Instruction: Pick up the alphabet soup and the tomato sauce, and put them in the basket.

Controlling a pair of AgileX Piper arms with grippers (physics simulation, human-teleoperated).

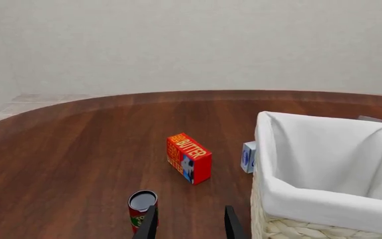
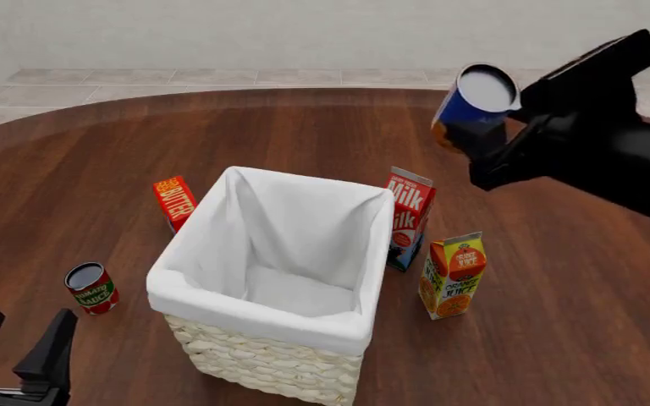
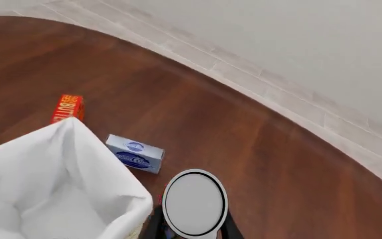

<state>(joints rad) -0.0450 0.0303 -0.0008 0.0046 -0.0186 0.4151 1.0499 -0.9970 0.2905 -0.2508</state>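
Observation:
My right gripper (image 2: 477,135) holds the alphabet soup (image 2: 470,108), a blue can with an orange lower part, high in the air to the right of the basket (image 2: 354,326). In the right wrist view the can's silver top (image 3: 194,202) fills the space between the fingers, with the basket's white lining (image 3: 121,186) beside it. The tomato sauce (image 2: 90,288), a red can with a green band, stands upright on the table left of the basket. My left gripper (image 2: 14,342) is open just in front of that can (image 1: 142,209), with nothing between its fingers (image 1: 149,225).
A red butter box (image 2: 173,201) lies behind the tomato sauce, near the basket's left corner. A milk carton (image 2: 408,218) and an orange juice carton (image 2: 452,276) stand right of the basket. A small blue-and-white box (image 3: 135,153) lies behind the basket.

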